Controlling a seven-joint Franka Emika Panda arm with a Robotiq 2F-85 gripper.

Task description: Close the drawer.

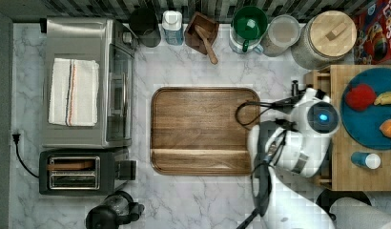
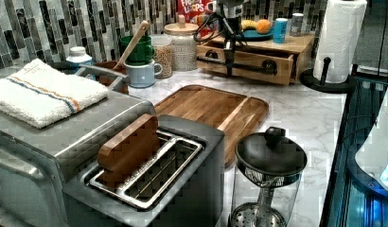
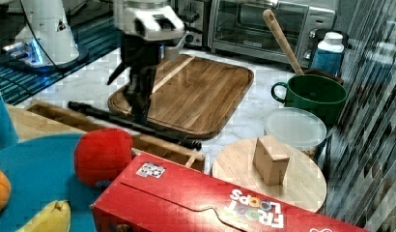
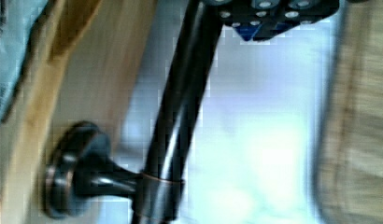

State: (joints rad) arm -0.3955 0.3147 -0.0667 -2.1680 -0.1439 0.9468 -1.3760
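The drawer [image 2: 251,60] is a light-wood box pulled partly out from under a wooden stand, at the top view's right [image 1: 319,75]. Its thin walls [image 3: 160,145] show in the right view. A long black bar handle [image 3: 104,116] runs along its front [image 2: 258,69]. My gripper [image 3: 139,115] points down at this bar, on the side facing the counter [image 2: 228,67]. In the wrist view the bar [image 4: 180,112] and its round mount [image 4: 77,175] lie just beside my gripper [image 4: 269,16], whose fingers look shut with nothing between them. I cannot tell whether they touch the bar.
A walnut cutting board [image 1: 203,129] lies on the marble just in front of the drawer. On the stand sits a blue plate [image 1: 363,121] with fruit. A paper towel roll [image 2: 339,38], a cereal box [image 3: 225,203], jars and a green mug [image 3: 312,94] stand nearby.
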